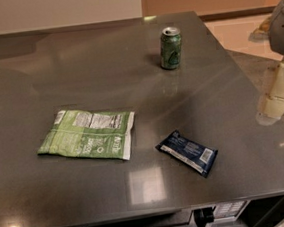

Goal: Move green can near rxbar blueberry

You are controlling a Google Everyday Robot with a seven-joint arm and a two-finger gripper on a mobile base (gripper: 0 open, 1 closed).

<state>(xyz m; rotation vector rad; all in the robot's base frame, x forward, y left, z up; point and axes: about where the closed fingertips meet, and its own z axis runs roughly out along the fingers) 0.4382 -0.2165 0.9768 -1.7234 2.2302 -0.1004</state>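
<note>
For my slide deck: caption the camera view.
Upright green can far back on the counter; rxbar blueberry and green chip bag lie nearer; gripper at right edge.

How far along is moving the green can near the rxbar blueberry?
Nothing done yet: the green can stands upright at the far side of the counter, well apart from the rxbar blueberry lying near the front. In hand: nothing; the gripper sits at the right edge, off the can. Left: reach, grasp, carry, set it beside the bar.
</note>
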